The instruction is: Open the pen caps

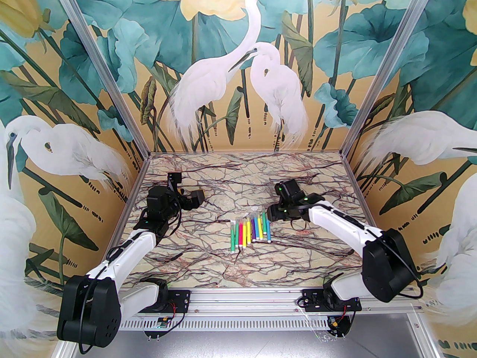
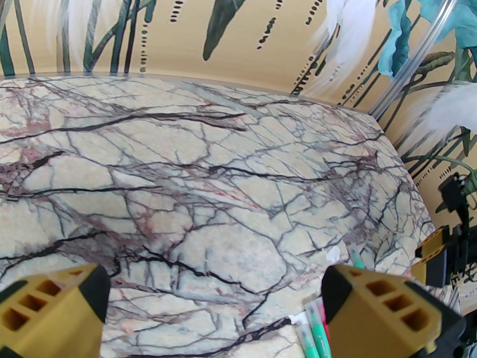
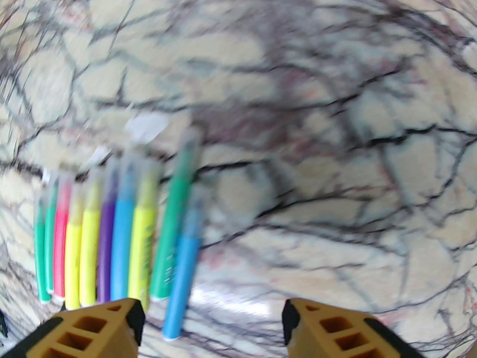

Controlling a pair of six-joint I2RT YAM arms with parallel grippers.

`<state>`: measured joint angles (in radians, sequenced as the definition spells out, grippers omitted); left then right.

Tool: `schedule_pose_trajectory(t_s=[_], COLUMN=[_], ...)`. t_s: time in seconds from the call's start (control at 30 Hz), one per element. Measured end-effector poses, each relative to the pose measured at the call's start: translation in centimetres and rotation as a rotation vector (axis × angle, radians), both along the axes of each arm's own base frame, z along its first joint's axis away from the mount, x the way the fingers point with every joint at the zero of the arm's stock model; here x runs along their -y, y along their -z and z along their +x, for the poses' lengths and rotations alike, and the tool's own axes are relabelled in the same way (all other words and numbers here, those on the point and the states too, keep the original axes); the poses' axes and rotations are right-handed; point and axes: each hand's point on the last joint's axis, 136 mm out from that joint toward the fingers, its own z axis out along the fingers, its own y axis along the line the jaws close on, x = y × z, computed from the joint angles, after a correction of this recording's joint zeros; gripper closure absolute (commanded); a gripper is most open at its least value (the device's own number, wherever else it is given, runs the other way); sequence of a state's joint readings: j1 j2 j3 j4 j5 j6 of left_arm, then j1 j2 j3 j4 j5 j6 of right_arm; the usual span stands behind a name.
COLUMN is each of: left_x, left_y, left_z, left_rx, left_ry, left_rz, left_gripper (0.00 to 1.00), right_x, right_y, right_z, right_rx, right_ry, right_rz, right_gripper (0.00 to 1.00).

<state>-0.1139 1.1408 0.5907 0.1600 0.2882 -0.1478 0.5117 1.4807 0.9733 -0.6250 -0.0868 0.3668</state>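
Observation:
Several pens (image 1: 250, 232) with bright green, pink, yellow, purple and blue bodies lie side by side on the marble table (image 1: 238, 185). Clear pen caps (image 1: 253, 214) sit on their far ends. My right gripper (image 1: 269, 213) hovers at the row's far right end. In the blurred right wrist view the pens (image 3: 111, 237) and their translucent pen caps (image 3: 190, 142) lie mostly above the left jaw of my right gripper (image 3: 212, 313), whose jaws stand apart with the end of a blue pen between them. My left gripper (image 1: 200, 197) is well left of the pens, wide open (image 2: 214, 285), and the nearest green pens (image 2: 315, 330) show beside its right finger.
Painted walls with aluminium posts (image 1: 354, 136) enclose the table on three sides. A small white fleck (image 3: 146, 127) lies on the marble just beyond the caps. The right gripper's yellow finger (image 2: 434, 257) shows at the edge of the left wrist view.

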Motion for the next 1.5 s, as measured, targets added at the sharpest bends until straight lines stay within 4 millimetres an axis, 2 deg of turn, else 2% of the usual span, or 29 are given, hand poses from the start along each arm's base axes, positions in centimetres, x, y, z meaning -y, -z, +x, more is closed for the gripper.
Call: schedule_pose_trajectory(t_s=[0.3, 0.9, 1.17, 1.5], left_x=[0.0, -0.2, -0.2, -0.2], left_y=[0.5, 0.7, 0.7, 0.7], left_z=[-0.2, -0.1, -0.1, -0.1], left_rx=[-0.011, -0.016, -0.016, -0.017], left_ry=[-0.014, -0.032, -0.032, -0.032], left_rz=[-0.018, -0.025, -0.025, -0.025], left_gripper=[0.00, 0.01, 0.01, 0.00], right_x=[-1.5, -1.6, -1.1, 0.3], right_y=[2.7, 7.3, 7.4, 7.6], right_z=[-1.9, -2.6, -1.9, -1.0], right_rx=[-0.097, -0.205, -0.211, -0.221], right_ry=[-0.016, 0.006, 0.035, 0.060], right_rz=[0.008, -0.059, -0.120, -0.270], right_gripper=[0.53, 0.61, 0.66, 0.67])
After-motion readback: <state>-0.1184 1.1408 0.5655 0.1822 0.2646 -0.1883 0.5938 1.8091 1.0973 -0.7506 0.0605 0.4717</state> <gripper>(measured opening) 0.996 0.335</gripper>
